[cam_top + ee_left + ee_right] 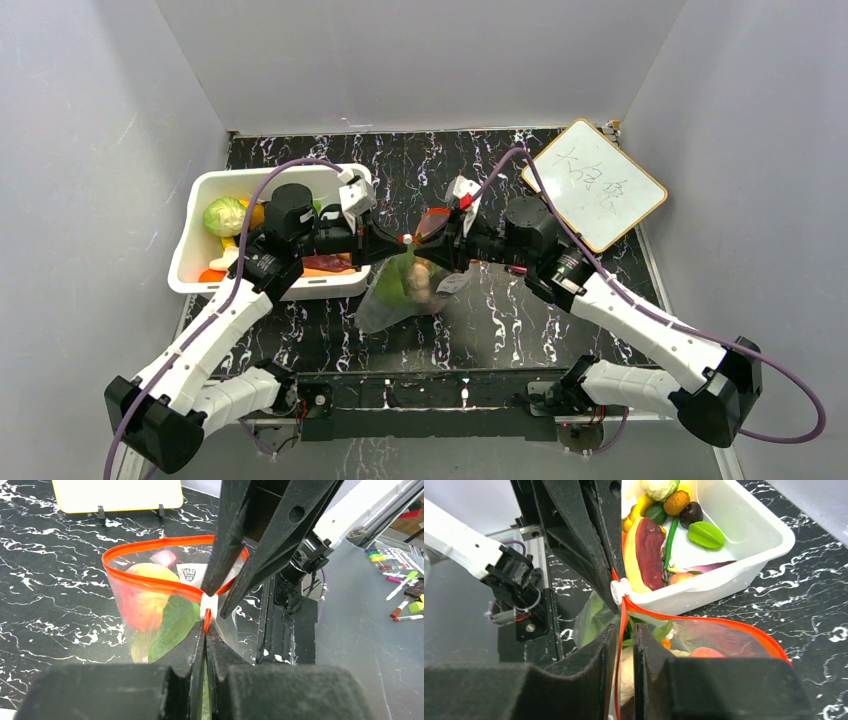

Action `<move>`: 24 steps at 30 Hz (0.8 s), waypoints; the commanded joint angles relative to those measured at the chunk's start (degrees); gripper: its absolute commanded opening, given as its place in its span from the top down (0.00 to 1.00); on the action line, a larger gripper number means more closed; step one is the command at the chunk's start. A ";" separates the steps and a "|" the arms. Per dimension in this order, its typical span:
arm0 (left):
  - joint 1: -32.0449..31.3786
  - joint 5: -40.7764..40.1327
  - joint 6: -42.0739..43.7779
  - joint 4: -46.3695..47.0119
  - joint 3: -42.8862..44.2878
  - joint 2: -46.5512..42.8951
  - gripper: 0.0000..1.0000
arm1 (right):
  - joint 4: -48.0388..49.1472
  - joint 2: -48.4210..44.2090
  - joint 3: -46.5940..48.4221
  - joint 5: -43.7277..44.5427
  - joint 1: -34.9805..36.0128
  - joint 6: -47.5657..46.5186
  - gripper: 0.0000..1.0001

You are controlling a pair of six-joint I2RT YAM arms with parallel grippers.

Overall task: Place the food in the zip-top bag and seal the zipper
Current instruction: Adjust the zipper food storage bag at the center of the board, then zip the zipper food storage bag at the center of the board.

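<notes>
The clear zip-top bag (395,295) hangs between my two grippers over the table's middle. Its red-orange zipper (150,545) stands open in a loop. Inside are a peach (142,600) and a green leafy piece (172,627). My left gripper (206,630) is shut on the zipper strip beside the white slider (209,606). My right gripper (624,630) faces it, its jaws slightly apart, and the strip runs loose through the gap. In the top view the left gripper (395,241) and right gripper (428,240) nearly touch tip to tip.
A white bin (190,235) at the left holds more food (649,555), and its rim (744,575) lies close to the left of the bag. A small whiteboard (595,185) stands at the back right. Grey walls enclose the table on three sides.
</notes>
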 commanded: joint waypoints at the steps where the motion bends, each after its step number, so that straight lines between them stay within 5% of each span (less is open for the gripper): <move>1: -0.18 4.32 1.02 3.77 -0.60 -2.24 1.00 | -2.18 -3.15 4.66 -0.55 0.17 -8.06 0.76; 6: -0.13 4.18 2.34 3.47 -0.37 -2.53 1.00 | -6.51 -2.85 8.52 -1.84 0.20 -15.26 0.63; 24: -0.18 6.57 2.26 5.45 -1.04 -2.30 1.00 | -10.65 5.48 15.69 -13.46 0.16 -22.62 0.69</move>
